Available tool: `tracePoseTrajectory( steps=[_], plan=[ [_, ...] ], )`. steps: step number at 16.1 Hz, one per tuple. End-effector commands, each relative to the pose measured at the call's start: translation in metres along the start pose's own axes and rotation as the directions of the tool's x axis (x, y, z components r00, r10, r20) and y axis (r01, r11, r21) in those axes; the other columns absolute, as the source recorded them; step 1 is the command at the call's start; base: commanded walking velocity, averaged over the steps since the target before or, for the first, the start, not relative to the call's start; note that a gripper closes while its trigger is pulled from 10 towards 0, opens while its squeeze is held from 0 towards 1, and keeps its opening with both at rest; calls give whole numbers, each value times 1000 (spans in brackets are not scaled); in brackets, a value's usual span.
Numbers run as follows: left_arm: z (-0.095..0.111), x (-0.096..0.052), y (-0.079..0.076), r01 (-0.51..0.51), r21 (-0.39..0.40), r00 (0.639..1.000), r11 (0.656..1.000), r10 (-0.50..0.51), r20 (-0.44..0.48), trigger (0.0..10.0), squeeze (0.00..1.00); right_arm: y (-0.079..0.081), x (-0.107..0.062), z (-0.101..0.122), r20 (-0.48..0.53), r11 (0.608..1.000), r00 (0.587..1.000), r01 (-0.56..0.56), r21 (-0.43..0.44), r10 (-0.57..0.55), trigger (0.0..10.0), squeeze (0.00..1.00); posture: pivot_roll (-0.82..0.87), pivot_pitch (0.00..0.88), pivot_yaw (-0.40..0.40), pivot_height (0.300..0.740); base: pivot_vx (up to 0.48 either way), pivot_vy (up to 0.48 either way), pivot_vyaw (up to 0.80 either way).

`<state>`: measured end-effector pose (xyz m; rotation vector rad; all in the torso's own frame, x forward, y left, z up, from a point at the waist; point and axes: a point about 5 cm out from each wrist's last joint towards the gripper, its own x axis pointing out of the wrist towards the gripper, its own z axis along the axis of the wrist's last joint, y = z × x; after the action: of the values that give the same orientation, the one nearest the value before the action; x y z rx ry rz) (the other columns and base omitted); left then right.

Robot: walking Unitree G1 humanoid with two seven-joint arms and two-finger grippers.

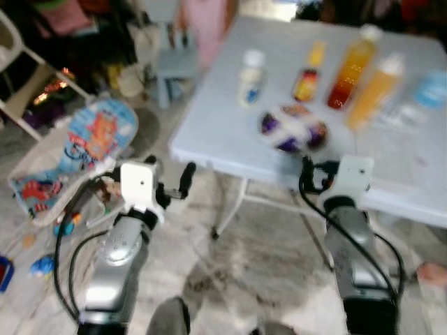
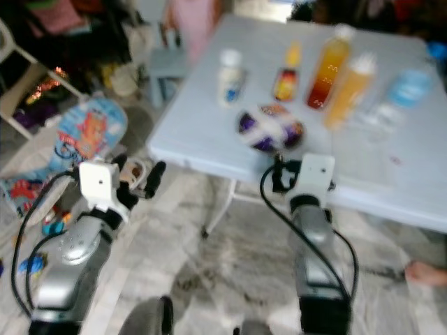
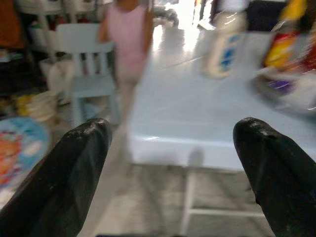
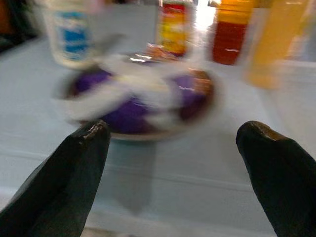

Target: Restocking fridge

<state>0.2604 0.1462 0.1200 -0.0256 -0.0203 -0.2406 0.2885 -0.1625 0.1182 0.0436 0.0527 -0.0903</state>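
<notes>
Bottles [image 1: 349, 66] stand on the pale-blue table [image 1: 223, 132] (marble floor below); both jaws gape, empty.

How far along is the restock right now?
Nothing looks done: the white bottle, sauce bottle, two juice bottles and purple bowl all sit on the table. Both tools are open and empty, the right tool facing the bowl, the left tool short of the table edge. Everything remains to carry.

Before me stands a pale blue folding table [image 1: 223, 139] carrying a purple-and-white round bowl [image 1: 293, 129], a white bottle [image 1: 251, 78] and orange juice bottles [image 1: 374, 87] (all blurred).
</notes>
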Motion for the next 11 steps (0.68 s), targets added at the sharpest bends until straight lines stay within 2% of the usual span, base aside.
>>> tracePoseTrajectory(
  steps=[1, 3, 8, 11],
  plan=[
    [2, 1, -5, 9, -2, 1000, 1000, -8, 8, 10000, 0, -10, -2, -1, 1, 999, 999, 37, -22, -37, 10000, 0, -56, 106, -26, 740, 0, 431, 0],
    [3, 1, -3, -3, 5, 1000, 1000, 3, 25, 10000, 0, -12, -2, 0, 10, 999, 999, 49, -18, -48, 10000, 0, -56, 106, -26, 740, 0, 349, 0],
    [4, 1, -4, 2, 15, 1000, 1000, -3, 30, 10000, 0, -17, -4, -1, 19, 996, 996, 86, -20, -86, 10000, 0, -53, 101, -25, 740, 0, 0, 0],
    [5, 1, -4, 13, 27, 999, 1000, -14, 37, 10000, 0, -27, 2, -1, -2, 992, 992, 123, 27, -123, 10000, 0, -50, 101, -20, 740, 0, 0, 0]
  ],
)
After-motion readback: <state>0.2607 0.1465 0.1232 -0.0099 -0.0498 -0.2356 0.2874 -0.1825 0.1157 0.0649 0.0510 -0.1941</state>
